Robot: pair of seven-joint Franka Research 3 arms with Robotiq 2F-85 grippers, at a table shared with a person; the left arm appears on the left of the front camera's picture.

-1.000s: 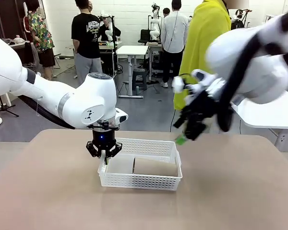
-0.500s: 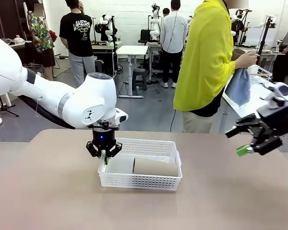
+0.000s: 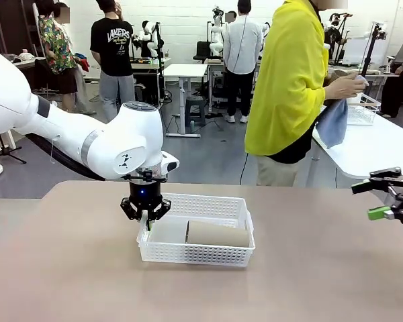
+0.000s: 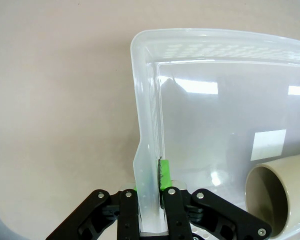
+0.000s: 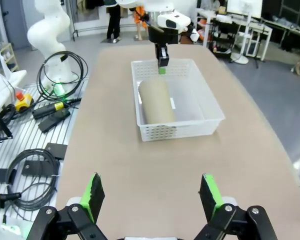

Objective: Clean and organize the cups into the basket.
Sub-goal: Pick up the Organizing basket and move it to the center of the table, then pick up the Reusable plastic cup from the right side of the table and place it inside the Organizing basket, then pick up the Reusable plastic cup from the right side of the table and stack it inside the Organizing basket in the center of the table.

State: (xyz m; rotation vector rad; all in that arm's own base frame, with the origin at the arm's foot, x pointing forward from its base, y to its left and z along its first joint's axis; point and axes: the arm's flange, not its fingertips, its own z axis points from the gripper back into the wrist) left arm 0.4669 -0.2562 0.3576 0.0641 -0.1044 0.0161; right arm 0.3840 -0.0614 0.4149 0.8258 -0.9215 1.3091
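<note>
1. Busy lab in the background, and up close a tan surface (image 3: 67, 268) with a person (image 3: 289, 80) in a yellow top at its far side, turned toward another table with a blue cloth (image 3: 334, 123) in hand.
2. Near the middle of the surface sits the white lattice basket (image 3: 196, 253), its long side facing the robot.
3. One tan-brown cup (image 3: 218, 233) lies on its side inside the basket, along its length, with the open mouth toward the basket's left end.
4. Left end effector (image 3: 146, 213) comes straight down on the basket's left short wall. The wrist view shows it clamped tight, fingers (image 4: 172, 210) pinching that wall, one inside and one outside.
5. Right end effector (image 3: 383, 198) hangs at the far right, above the surface and well apart from the basket. Its jaws are spread wide, with nothing between the green pads (image 5: 94, 192).
</note>
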